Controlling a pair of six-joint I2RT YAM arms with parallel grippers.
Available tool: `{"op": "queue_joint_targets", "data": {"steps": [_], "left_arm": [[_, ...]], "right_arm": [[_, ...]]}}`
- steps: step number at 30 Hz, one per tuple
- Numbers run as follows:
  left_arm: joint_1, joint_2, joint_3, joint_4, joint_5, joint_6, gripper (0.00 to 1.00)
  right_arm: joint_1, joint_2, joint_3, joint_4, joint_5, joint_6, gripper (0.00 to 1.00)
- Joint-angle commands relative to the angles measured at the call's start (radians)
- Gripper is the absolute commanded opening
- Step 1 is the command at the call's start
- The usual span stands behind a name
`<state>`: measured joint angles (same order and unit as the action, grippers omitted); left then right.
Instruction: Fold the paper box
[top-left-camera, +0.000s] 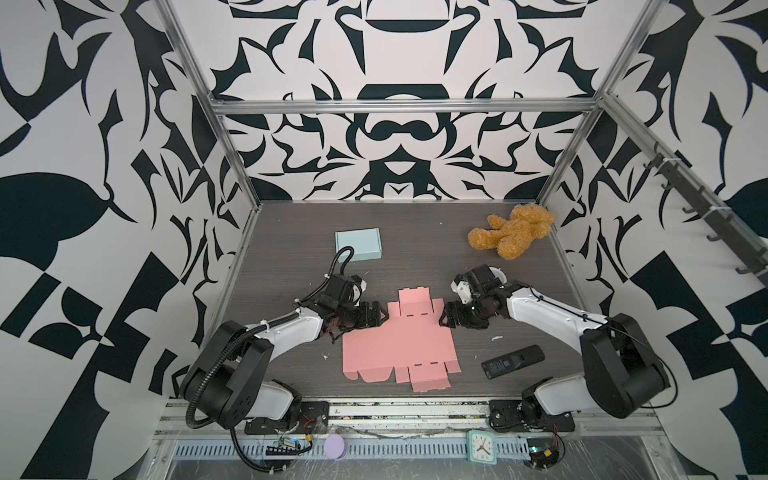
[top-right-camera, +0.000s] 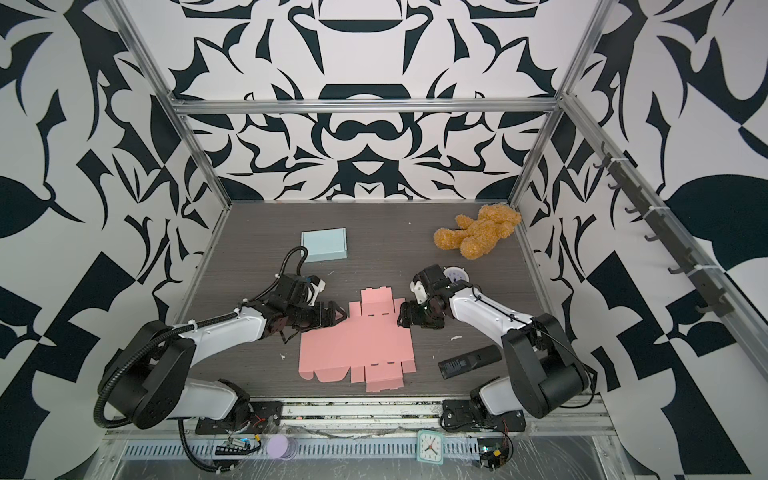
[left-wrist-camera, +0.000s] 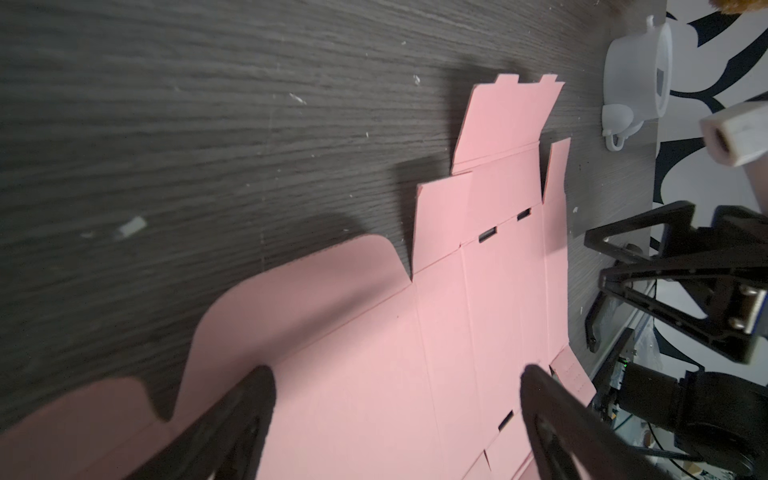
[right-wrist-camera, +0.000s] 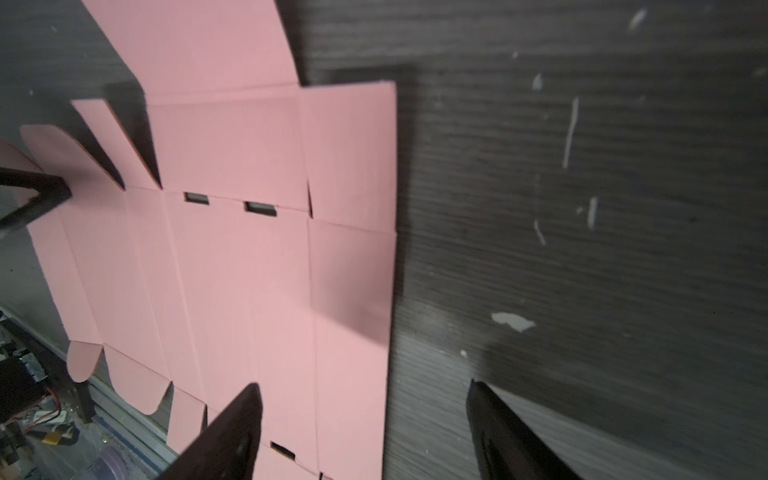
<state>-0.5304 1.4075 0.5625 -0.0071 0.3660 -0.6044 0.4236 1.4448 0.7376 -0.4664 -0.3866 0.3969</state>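
Observation:
The paper box is a flat pink cardboard cut-out (top-left-camera: 399, 345) (top-right-camera: 357, 345) lying unfolded on the dark wood-grain table. Its flaps with slots point to the back and to the front. My left gripper (top-left-camera: 384, 318) (top-right-camera: 341, 316) is low at the sheet's back left edge. It is open, and in the left wrist view both fingers hang over the pink sheet (left-wrist-camera: 415, 311) with the left gripper (left-wrist-camera: 397, 374) holding nothing. My right gripper (top-left-camera: 444, 318) (top-right-camera: 401, 316) is open at the back right edge. In the right wrist view the right gripper (right-wrist-camera: 363, 386) straddles the edge of the sheet (right-wrist-camera: 249, 249).
A folded light blue box (top-left-camera: 358, 245) sits at the back left. A tan teddy bear (top-left-camera: 513, 230) lies at the back right, and a white cup (left-wrist-camera: 636, 79) stands behind the right arm. A black remote (top-left-camera: 513, 361) lies right of the sheet.

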Motion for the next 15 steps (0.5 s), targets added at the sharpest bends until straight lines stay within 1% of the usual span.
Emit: {"op": "queue_joint_targets", "data": {"steps": [1, 5, 10, 15], "left_arm": [[0.003, 0.009, -0.041, -0.046, -0.014, -0.004, 0.95], [0.003, 0.007, -0.041, -0.046, -0.01, -0.005, 0.95], [0.003, 0.008, -0.037, -0.043, -0.007, -0.008, 0.95], [0.003, 0.003, -0.036, -0.04, -0.002, -0.011, 0.95]], "right_arm": [[-0.005, 0.02, -0.021, 0.044, -0.058, 0.002, 0.79], [-0.006, 0.049, -0.045, 0.084, -0.096, 0.014, 0.78], [-0.005, 0.078, -0.066, 0.139, -0.154, 0.052, 0.7], [-0.005, 0.076, -0.09, 0.2, -0.2, 0.094, 0.64]]}}
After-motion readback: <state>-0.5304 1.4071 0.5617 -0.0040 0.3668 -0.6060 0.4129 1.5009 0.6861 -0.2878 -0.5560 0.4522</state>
